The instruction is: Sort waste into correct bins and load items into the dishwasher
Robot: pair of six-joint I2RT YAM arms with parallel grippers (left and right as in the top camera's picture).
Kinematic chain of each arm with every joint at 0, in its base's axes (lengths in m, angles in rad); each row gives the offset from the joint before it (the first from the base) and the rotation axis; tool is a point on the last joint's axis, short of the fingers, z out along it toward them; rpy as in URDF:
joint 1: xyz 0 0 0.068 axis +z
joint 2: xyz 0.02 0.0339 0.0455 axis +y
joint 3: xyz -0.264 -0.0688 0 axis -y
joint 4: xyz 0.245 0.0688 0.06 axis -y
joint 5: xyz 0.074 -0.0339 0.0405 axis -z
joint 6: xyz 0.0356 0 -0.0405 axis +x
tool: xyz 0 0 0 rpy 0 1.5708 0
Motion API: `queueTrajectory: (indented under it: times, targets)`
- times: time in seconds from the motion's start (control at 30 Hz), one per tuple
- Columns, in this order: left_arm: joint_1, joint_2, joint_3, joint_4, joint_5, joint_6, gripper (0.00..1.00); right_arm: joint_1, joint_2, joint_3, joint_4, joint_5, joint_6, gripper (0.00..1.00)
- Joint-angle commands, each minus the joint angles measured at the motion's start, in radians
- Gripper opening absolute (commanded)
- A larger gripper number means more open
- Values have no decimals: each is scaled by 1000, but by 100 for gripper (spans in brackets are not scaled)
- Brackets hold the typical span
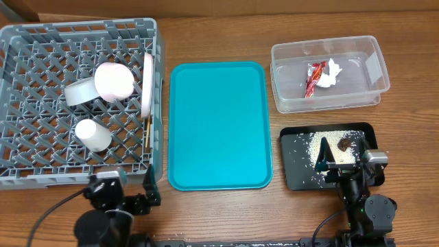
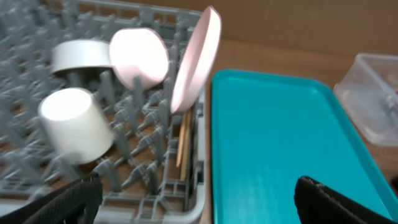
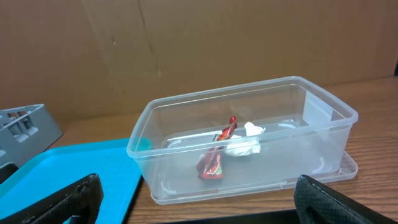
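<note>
The grey dish rack (image 1: 41,158) holds a white plate (image 1: 147,84) on edge, a pink bowl (image 1: 113,81), a whitish bowl (image 1: 81,92), a white cup (image 1: 94,135) and chopsticks (image 1: 149,134). They also show in the left wrist view: plate (image 2: 198,59), pink bowl (image 2: 140,56), cup (image 2: 73,124). The clear tub (image 1: 363,75) holds the red wrapper with tissue (image 1: 321,75), also seen in the right wrist view (image 3: 214,158). The black tray (image 1: 295,171) holds rice grains (image 1: 322,140) and a brown scrap (image 1: 343,144). My left gripper (image 2: 196,205) is open at the front left. My right gripper (image 3: 196,205) is open over the black tray's front.
A teal serving tray (image 1: 218,123) lies bare between the rack and the bins. A brown cardboard wall (image 3: 186,43) stands behind the table. Both arm bases sit at the front table edge.
</note>
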Motion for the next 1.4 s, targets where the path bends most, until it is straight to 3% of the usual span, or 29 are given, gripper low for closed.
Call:
queueTrajectory:
  times: [0.0,0.23,0.33,0.57,1.37]
  targets:
    - [-4,-88,-180,153,78,14,100,5,-9,-10,7,10,0,100]
    - [-48,-88,-444,578,78,8,100,5,-9,-10,7,10,0,100]
    - [-54,-87,-491,657,23,8,100,5,-9,-10,7,10,0,100]
    - [-56,-87,-538,759,18,8,100,5,-9,-10,8,10,0,100]
    - [-59,-87,-537,758,15,8,100,5,-9,-10,8,9,0,100]
